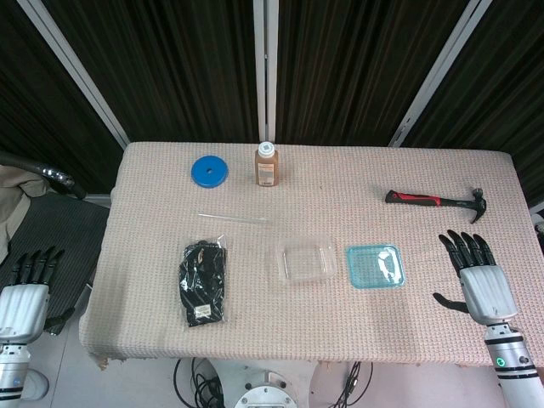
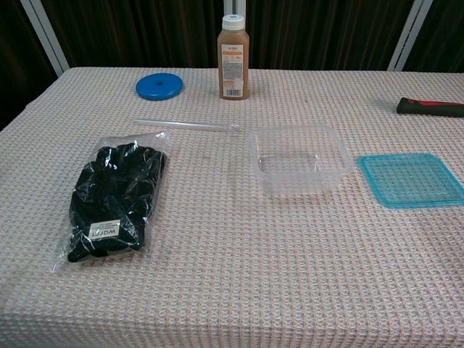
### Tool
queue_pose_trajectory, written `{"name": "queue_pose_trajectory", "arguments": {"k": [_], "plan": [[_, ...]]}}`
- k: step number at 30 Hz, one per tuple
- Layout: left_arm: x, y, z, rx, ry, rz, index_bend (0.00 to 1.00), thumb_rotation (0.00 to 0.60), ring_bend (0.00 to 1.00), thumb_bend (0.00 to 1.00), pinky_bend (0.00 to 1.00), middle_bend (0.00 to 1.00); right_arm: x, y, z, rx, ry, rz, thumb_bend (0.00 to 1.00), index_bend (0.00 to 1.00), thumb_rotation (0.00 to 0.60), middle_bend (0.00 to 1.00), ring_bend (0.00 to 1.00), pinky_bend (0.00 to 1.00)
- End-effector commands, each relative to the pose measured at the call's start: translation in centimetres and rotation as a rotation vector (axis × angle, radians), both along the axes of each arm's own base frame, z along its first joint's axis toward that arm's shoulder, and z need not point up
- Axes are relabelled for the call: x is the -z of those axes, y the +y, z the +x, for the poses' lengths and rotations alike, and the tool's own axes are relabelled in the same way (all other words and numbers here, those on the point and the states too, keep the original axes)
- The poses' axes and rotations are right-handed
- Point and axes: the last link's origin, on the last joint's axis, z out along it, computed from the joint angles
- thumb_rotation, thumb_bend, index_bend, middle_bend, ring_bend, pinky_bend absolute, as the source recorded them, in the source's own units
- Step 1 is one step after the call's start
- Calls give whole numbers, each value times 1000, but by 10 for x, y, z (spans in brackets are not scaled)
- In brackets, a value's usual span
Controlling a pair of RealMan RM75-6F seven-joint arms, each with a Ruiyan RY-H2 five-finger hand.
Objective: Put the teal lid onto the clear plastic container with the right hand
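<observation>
Lid point(image 1: 375, 266) is lying flat just beside the clear container point(image 1: 308, 260), toward the table's point(image 1: 340, 331) right edge. Right hand point(image 1: 478, 272) has fingers spread, holding nothing, near that edge.

Even, bright overhead light covers the table point(image 1: 340, 204), with only faint, soft shadows. Beyond the fingers point(image 1: 463, 248) of the right hand point(image 1: 480, 280), the background curtain stays dark. Both views are sharp; the clear plastic container point(image 2: 296, 159) shows mild glare on its rim.
</observation>
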Motion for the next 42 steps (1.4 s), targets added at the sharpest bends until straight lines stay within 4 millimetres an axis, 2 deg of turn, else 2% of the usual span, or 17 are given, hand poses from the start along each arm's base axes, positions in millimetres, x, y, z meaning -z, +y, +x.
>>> {"name": "queue_pose_trajectory", "arguments": {"k": [1,7,10,20,26,32,42], "plan": [[-1,-1,0,6,0,10,61,600,0,0,2,33,0,-2,2,-1,3,0,0,0,600,37,0,0],[-1,-2,2,39,-2,30,63,600,0,0,2,33,2,-1,5,-1,-3,15,0,0,600,37,0,0],[0,-1,2,43,-3,29,63,600,0,0,2,33,7,-5,8,-6,-13,57,0,0,600,70,0,0],[1,-5,3,37,-12,25,69,600,0,0,2,33,62,-67,25,10,6,382,4,0,600,89,0,0],[1,-7,2,12,-11,18,69,600,0,0,2,33,84,-87,26,31,11,460,15,0,600,93,0,0],[2,-6,3,2,-7,10,69,600,0,0,2,32,96,-98,23,47,14,500,23,0,600,113,0,0],[3,-4,4,-7,-4,3,69,600,0,0,2,33,104,-103,20,60,19,528,26,0,600,131,0,0]]}}
